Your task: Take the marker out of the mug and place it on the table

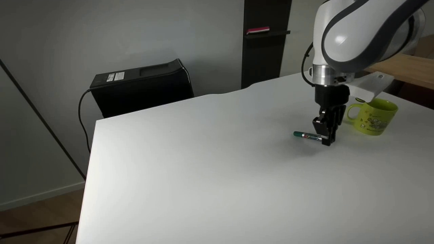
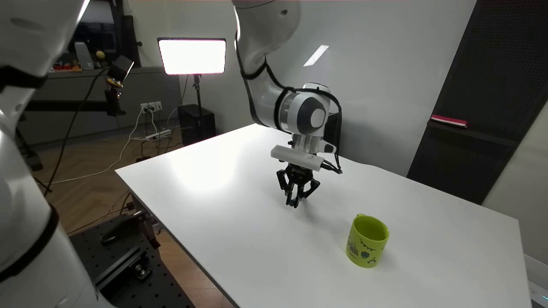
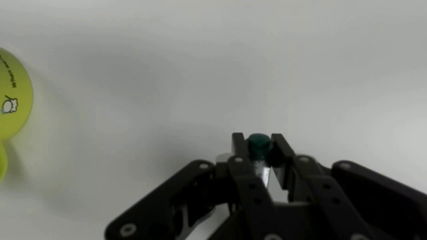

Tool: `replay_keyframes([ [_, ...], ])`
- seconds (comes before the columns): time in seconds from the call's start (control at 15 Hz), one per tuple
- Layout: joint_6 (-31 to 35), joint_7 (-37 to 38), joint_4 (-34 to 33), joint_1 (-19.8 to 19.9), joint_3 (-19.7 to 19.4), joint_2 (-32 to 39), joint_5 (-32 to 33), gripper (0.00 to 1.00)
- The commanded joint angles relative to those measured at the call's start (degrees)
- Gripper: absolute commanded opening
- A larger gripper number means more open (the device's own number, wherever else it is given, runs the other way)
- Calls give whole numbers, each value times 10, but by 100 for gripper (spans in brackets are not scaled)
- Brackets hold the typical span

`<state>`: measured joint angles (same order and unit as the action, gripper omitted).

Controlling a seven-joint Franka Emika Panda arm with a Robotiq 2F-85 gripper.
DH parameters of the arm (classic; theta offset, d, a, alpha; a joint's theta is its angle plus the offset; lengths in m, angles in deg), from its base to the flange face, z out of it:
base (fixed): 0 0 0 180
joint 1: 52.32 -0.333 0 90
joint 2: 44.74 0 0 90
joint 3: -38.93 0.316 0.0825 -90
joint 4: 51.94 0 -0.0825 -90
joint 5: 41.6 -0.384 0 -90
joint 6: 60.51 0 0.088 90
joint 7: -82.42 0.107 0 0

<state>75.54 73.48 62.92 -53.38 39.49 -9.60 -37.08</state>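
Observation:
The marker (image 1: 308, 136) has a green end and a white printed barrel. In an exterior view it lies nearly level, low at the table, sticking out to one side of the fingertips. My gripper (image 1: 327, 139) points down, with its fingers closed to about the marker's width around it. In the wrist view the marker's green end (image 3: 259, 148) sits between the fingertips (image 3: 257, 136). Whether the marker touches the table is unclear. In an exterior view the gripper (image 2: 293, 203) hides the marker. The yellow-green mug (image 1: 375, 118) stands upright beside the gripper; no marker shows in its opening (image 2: 367, 244).
The white table (image 1: 203, 169) spreads under the gripper. The mug (image 3: 14, 100) is at the left edge of the wrist view, its handle partly cut off. A black box (image 1: 142, 88) stands beyond the table edge. A lit lamp panel (image 2: 192, 56) stands behind.

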Motion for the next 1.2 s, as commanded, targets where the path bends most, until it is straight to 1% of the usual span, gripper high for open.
replay_keyframes([
  [0.0, -96, 6, -61, 11, -2, 22, -3, 6],
  [0.07, -112, 11, -71, 10, -5, 27, 0, 49],
  [0.13, -125, 11, -80, 12, -7, 31, 1, 50],
  [0.2, -136, 12, -89, 13, -8, 35, 1, 55],
  [0.53, -175, 12, -120, 16, -11, 51, 2, 88],
  [0.6, -168, 13, -117, 16, -13, 44, 5, 95],
  [0.67, -145, 9, -105, 19, -12, 31, 6, 99],
  [0.93, -28, 11, -50, 29, -11, -28, -4, 100],
  [1.0, -1, 12, -37, 37, -6, -41, -19, 100],
  [1.13, 30, 25, -18, 44, -1, -62, -52, 100],
])
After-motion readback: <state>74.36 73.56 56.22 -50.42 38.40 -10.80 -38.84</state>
